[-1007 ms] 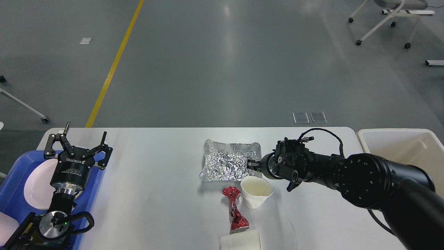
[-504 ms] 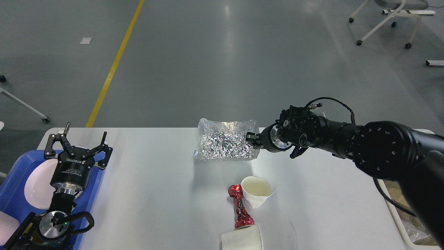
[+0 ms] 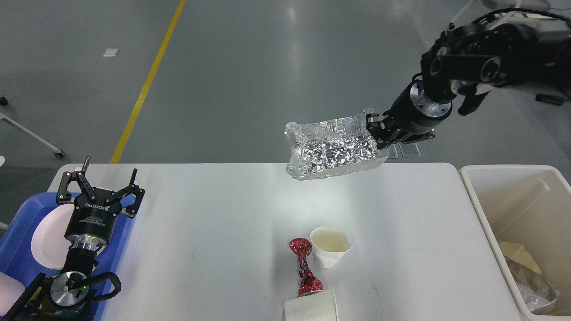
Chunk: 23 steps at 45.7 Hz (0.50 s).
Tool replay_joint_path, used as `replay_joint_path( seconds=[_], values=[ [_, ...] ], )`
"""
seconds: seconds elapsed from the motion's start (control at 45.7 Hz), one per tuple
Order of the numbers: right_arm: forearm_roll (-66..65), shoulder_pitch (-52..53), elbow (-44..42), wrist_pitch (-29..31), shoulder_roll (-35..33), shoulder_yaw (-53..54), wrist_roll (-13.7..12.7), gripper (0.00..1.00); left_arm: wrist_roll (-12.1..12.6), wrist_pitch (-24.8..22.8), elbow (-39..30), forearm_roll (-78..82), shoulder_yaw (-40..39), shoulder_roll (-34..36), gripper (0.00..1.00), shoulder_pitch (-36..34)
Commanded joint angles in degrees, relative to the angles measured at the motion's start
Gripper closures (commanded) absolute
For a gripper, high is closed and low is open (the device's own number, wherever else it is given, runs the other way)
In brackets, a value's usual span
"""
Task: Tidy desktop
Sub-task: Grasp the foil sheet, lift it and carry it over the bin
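1. Right gripper (image 3: 378,130) is pinching the right edge of the foil pouch (image 3: 332,149) and holds it in the air above the far edge of the desktop (image 3: 214,209), clear of the surface.
2. Left gripper (image 3: 100,180) has its fingers spread, holding nothing, and hovers over the blue tray (image 3: 20,214) at the desktop's left end, where a white plate (image 3: 49,236) lies.
3. The desktop fills the lower middle of the view, between the blue tray on the left and the cream bin (image 3: 513,196) on the right.
4. Progress: partly done, I judge. The bin already has some scrap in it (paper and crinkled film, low right), and the foil pouch is off the table but not yet over the bin.
5. Left on the desktop: a paper cup (image 3: 330,252) standing upright, a red foil wrapper (image 3: 304,267) just beside or touching it (can't tell which), and a second white cup (image 3: 312,305) lying on its side at the near edge, cut off by the frame.
6. Versus a second ago: then the foil pouch lay flat on the desktop with the right gripper at its right edge; now it is lifted high and carried rightward, tilted, and the arm has swung up to the top right.
7. Also changed: the bin interior is now uncovered by the arm. The left arm and the cups look unmoved; the red wrapper has shifted slightly.
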Motion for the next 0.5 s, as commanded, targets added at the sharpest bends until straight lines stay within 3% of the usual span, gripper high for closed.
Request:
replay_joint_path(
  seconds=[0.0,0.197,0.482],
  values=[
    [0.04,8.83,11.07,0.11,-5.23,-3.93,0.00,1.00,-0.06,0.00,0.00,0.00,-0.08,0.00,0.04,0.03],
    [1.01,19.12,22.51,-0.50,-8.48,-11.66,0.08,1.00,-0.06,0.00,0.00,0.00,-0.08,0.00,0.04,0.03],
    [9.71,26.25,25.33,-1.11,-10.16,-17.38,0.08,1.00,0.03,0.00,0.00,0.00,-0.08,0.00,0.04,0.03]
  ],
)
